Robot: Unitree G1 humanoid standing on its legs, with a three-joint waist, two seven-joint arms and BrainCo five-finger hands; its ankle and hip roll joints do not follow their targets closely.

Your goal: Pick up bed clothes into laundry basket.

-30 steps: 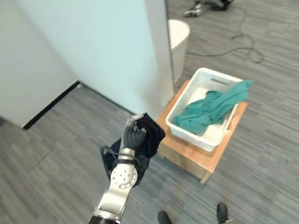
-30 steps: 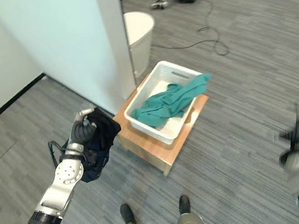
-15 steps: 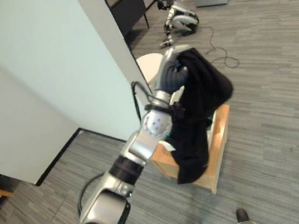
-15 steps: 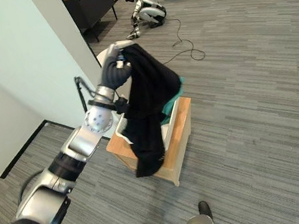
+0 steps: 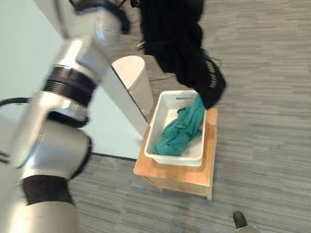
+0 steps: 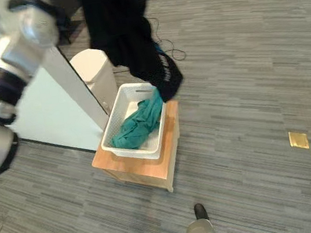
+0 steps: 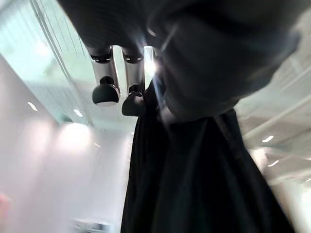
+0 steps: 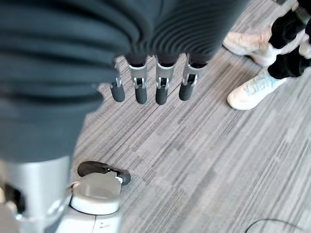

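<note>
Floor room lies open on the right of the wooden stand (image 5: pixel 179 174), plain grey planks running out to a small brass plate (image 6: pixel 298 139); on its left the stand sits close to the pale wall corner (image 5: pixel 127 106), with a white bin (image 5: pixel 132 79) just behind it. The white laundry basket (image 5: pixel 173 158) sits on the stand, its long sides close to the stand's edges, and teal cloth (image 5: pixel 180 131) lies inside, trailing up toward the far rim. The left hand (image 7: pixel 121 80) is raised high above the basket with its fingers curled round the black garment (image 5: pixel 175 31), which hangs from it, the lowest fold dangling just over the basket's far right corner beside the teal cloth. Half a second ago the garment hung lower and covered the basket; now the arm is higher and the basket is uncovered. The right hand (image 8: pixel 155 77) hangs over bare floor, fingers straight and holding nothing, with a person's pale shoes (image 8: pixel 255 85) nearby.
</note>
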